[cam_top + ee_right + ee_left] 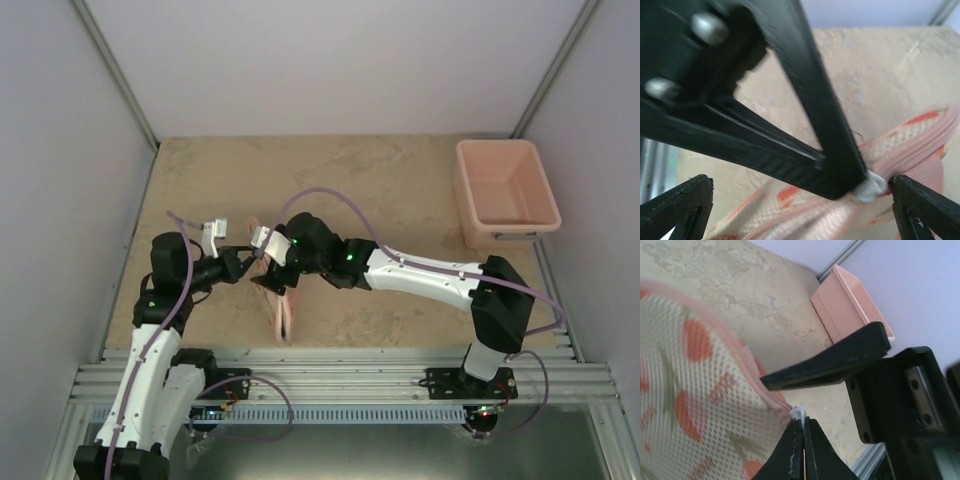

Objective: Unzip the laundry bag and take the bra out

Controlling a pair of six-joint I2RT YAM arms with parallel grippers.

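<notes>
The laundry bag, pale mesh with orange-red print and pink zip trim, hangs lifted off the table between the two arms. In the left wrist view its mesh fills the left side. My left gripper is shut on the white zip pull at the end of the pink trim. My right gripper stands wide open, its fingers on either side of the left gripper's tips and the zip pull, touching neither. In the right wrist view the pink trim runs off to the right. The bra is hidden.
A rigid pink plastic tub stands at the table's back right, also seen in the left wrist view. The aluminium rail runs along the near edge. Grey walls enclose the table on three sides.
</notes>
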